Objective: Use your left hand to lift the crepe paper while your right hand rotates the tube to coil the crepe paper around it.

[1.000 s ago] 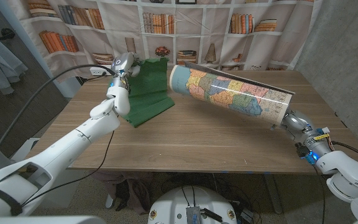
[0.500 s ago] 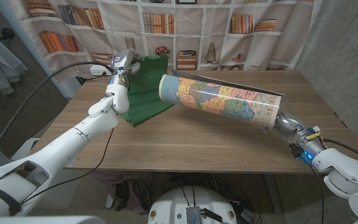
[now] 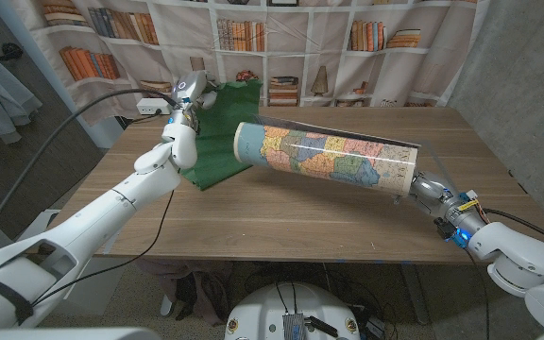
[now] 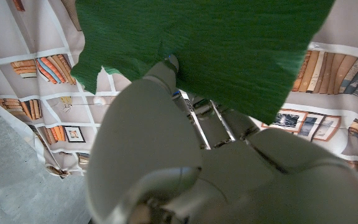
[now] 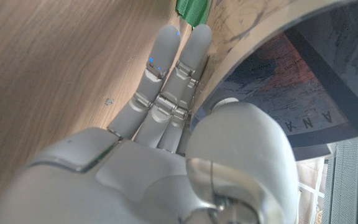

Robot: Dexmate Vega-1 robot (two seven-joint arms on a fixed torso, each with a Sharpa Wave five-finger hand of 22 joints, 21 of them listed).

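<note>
Crepe paper (image 3: 223,142), pinched up by the left hand (image 3: 189,94), may tear if the right hand (image 3: 430,189), fingers gripping the tube (image 3: 324,156), turns too hard.

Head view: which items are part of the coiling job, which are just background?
Job:
- green crepe paper, lifted by left hand
- map-printed tube, its end held by right hand

Background:
- wooden table
- bookshelf-print curtain

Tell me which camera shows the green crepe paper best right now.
The head view: the crepe paper is seen whole, held up by the left hand, hanging down toward the table. The left wrist view shows just its upper part close up; the right wrist view shows a sliver.
</note>
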